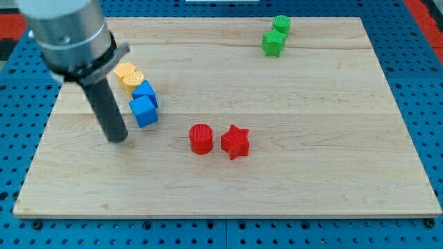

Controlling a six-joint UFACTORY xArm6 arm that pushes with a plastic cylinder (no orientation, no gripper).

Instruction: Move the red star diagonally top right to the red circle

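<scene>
The red star (235, 142) lies on the wooden board near its middle, right beside the red circle (201, 138), which is on the star's left; the two almost touch. My tip (118, 137) rests on the board well to the view's left of the red circle, just left of the blue blocks. The rod rises to the upper left into the grey arm body.
Two blue blocks (144, 104) stand close together right of my tip, with two yellow blocks (129, 75) just above them. Two green blocks (276, 36) sit at the view's top right. The board (311, 173) ends on a blue pegboard surround.
</scene>
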